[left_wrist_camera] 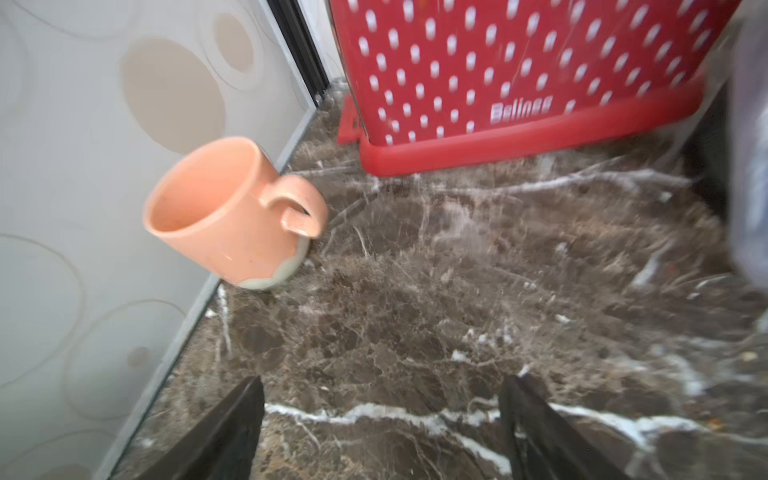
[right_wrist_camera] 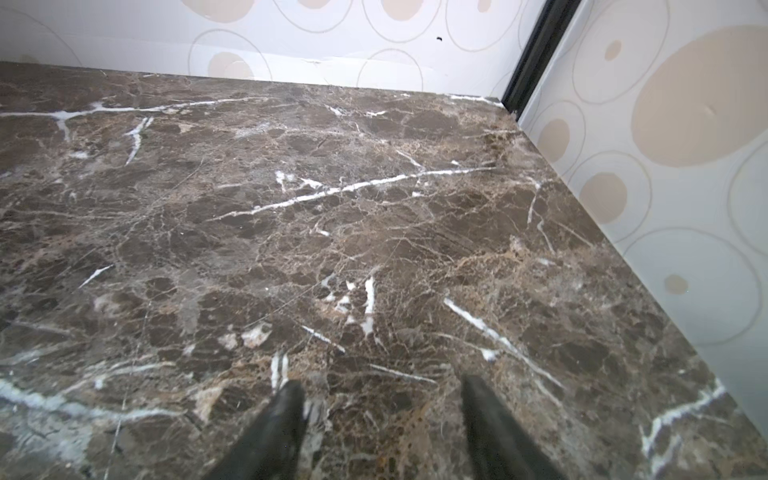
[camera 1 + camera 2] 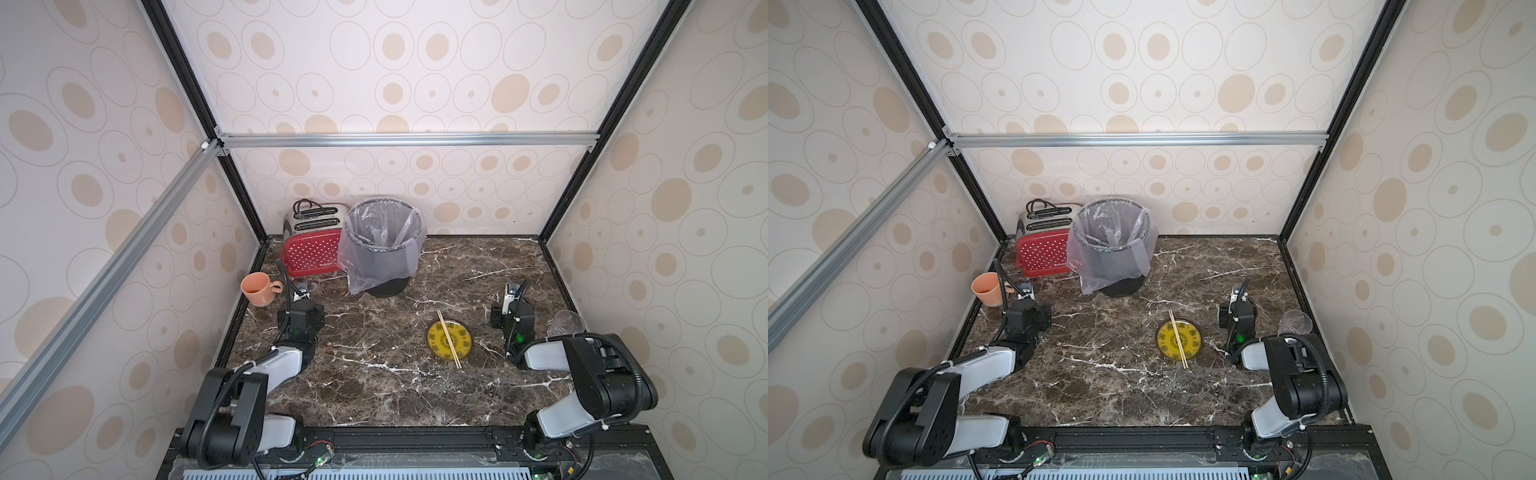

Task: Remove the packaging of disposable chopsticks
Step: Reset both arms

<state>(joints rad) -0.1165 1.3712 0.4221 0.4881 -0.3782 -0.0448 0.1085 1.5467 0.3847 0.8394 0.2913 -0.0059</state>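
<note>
The disposable chopsticks, two thin pale wooden sticks, lie bare and side by side across the small yellow plate right of the table's middle. Their ends stick out past its rim. The packaging does not show in any view. My left gripper is open over bare marble at the left, near the orange mug, with nothing between its fingers. My right gripper is also open and empty, low over the marble to the right of the plate, pointing at the back wall.
A red dotted toaster and a grey bin with a translucent liner bag stand at the back left. The orange mug sits by the left wall. A clear plastic cup stands by the right wall.
</note>
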